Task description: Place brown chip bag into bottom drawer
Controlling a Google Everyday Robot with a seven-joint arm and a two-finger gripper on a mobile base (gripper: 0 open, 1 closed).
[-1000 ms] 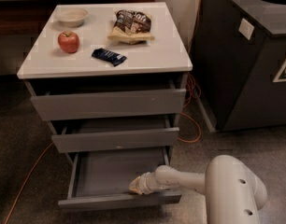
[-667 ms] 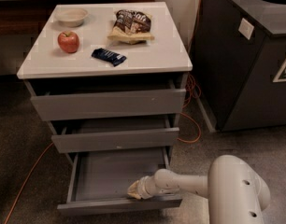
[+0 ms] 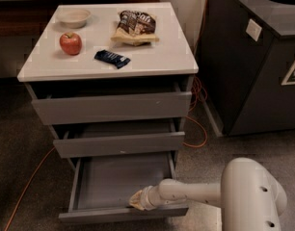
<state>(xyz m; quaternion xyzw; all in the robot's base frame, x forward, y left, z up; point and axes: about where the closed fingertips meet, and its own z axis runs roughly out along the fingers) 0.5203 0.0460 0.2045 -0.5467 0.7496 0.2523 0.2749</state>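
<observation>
Gripper (image 3: pixel 137 200) at the front right of the pulled-out bottom drawer (image 3: pixel 113 179); brown chip bag (image 3: pixel 134 27) on the cabinet top (image 3: pixel 157 57).
The arm reaches in from the right, low over the drawer's front edge. Whether the gripper is released or clenched cannot be told. The bag lies at the rear of the top, well apart from the gripper, beside a bowl (image 3: pixel 73 17), an apple (image 3: pixel 70 43) and a blue wrapped bar (image 3: pixel 112 58).

Dim light; tool (image 3: pixel 137 199) at shadowed drawer (image 3: pixel 119 178)
</observation>
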